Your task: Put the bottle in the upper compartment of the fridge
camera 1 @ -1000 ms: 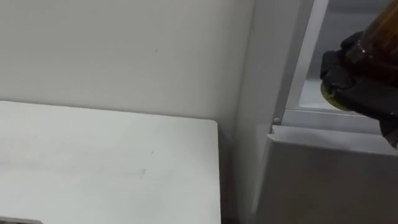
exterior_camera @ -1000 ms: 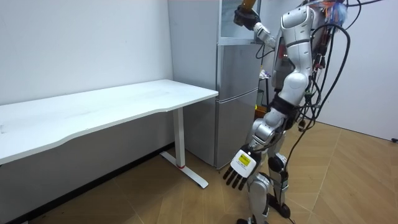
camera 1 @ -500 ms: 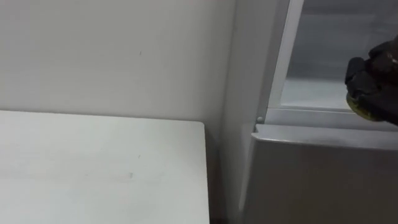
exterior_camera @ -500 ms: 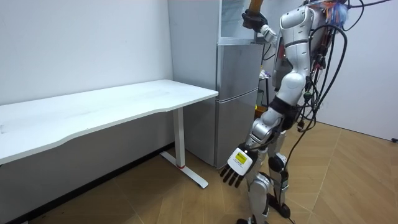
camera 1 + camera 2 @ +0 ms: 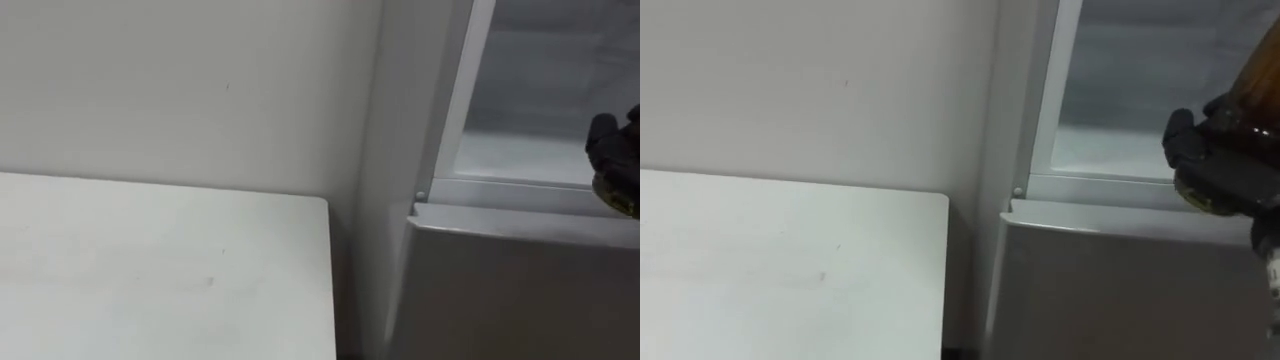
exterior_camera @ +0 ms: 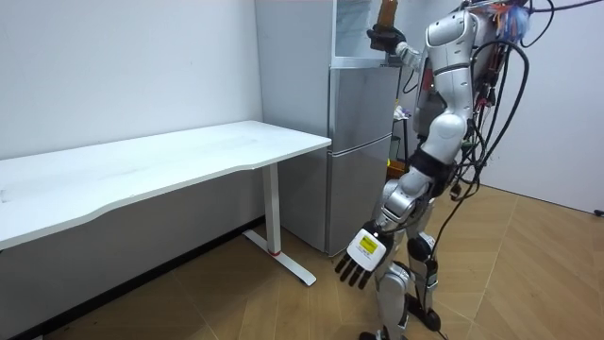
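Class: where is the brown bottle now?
The brown bottle is in the right hand at the right eye view's right edge, by the open upper fridge.

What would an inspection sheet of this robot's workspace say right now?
surface: white table, standing beside the fridge.
job's things: brown bottle, held at the front of the open upper compartment.
clutter: nothing seen.
hands: right hand shut on the brown bottle; left hand hangs open, low by the leg.
cables: black cables hanging from the robot.
surroundings: white wall, wooden floor.
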You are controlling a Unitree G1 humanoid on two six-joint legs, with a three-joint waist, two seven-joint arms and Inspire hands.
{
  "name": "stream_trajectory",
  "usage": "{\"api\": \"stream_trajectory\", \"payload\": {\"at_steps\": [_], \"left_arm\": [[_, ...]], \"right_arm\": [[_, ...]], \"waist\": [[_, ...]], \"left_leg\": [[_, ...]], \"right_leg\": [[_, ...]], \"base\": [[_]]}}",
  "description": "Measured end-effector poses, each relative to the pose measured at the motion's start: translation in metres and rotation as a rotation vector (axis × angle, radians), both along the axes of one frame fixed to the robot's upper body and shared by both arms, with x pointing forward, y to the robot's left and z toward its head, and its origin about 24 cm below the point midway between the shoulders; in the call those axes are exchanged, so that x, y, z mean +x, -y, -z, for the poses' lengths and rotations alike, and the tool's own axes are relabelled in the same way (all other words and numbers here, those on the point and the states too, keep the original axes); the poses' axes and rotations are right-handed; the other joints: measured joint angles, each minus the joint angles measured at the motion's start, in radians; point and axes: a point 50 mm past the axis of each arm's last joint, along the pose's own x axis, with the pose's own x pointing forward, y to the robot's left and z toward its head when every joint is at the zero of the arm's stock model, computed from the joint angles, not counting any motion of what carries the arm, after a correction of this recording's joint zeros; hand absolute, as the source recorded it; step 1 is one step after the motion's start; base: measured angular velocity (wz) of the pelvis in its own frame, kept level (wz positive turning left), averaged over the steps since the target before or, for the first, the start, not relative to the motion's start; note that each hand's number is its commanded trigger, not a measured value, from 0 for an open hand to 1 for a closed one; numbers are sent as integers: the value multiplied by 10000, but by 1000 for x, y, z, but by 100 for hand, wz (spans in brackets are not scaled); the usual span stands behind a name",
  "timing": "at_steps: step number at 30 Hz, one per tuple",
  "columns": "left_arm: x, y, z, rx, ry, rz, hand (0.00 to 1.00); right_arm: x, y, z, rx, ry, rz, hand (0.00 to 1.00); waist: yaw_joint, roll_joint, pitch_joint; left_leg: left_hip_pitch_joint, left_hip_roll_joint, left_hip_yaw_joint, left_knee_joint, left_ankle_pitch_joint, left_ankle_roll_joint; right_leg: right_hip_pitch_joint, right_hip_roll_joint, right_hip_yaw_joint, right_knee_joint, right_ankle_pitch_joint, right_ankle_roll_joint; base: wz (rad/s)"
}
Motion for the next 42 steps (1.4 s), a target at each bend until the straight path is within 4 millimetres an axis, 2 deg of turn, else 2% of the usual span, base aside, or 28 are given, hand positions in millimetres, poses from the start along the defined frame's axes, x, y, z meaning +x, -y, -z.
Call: {"api": "stream_trajectory", "payload": {"at_steps": [4,10,15,19,22,29,32,35,38,42], "left_arm": [[-3,-1,0,26,-100,-19,0],[-8,0,1,-58,-271,-176,0],[-11,-1,0,-29,-413,-356,0],[-11,-4,-1,36,-339,-476,0],[-10,-5,-2,87,-273,-474,0],[-21,-11,-6,332,-311,-875,0],[-25,-11,-6,323,-403,-905,0],[-27,-11,-7,327,-436,-913,0],[-27,-11,-7,338,-438,-908,0],[-31,-11,-8,361,-518,-901,0]], "right_arm": [[6,10,9,241,-534,382,100],[14,25,19,1552,-803,1067,100],[26,32,17,2474,-800,1469,100],[35,40,13,2842,-844,2056,100],[34,47,10,2727,-878,2285,100],[30,61,-14,2175,-584,2631,100],[34,59,-29,2070,-246,2466,100],[39,55,-43,1860,6,2283,100],[39,60,-52,1539,-9,2474,100],[38,63,-55,1675,29,2542,100]], "waist": [[108,33,12],[301,54,23],[318,37,58],[321,-79,122],[361,-129,101],[301,-88,43],[335,4,-20],[333,47,-48],[490,20,-48],[574,-41,-60]], "left_leg": [[-87,1,-27,39,1,1],[-181,-8,-130,58,3,1],[-186,-11,-153,46,4,-1],[-225,-14,-153,35,1,-5],[-358,-17,-159,62,2,-3],[-603,-14,-431,293,2,-5],[-670,-6,-452,310,3,-7],[-710,-5,-462,329,3,-7],[-716,-7,-481,341,2,-7],[-722,-10,-558,359,2,-7]], "right_leg": [[-176,-1,-17,19,4,-7],[-168,-3,-108,20,2,-5],[-188,-2,-121,20,-4,2],[-257,3,-119,21,-7,5],[-308,-1,-147,19,-5,3],[-378,-9,-535,7,-5,3],[-423,-9,-593,7,-7,0],[-456,-8,-597,11,-9,-6],[-434,-7,-601,12,-4,-14],[-385,-6,-690,13,-3,-16]], "base": [[0],[5],[1],[0],[1],[12],[0],[0],[0],[6]]}}
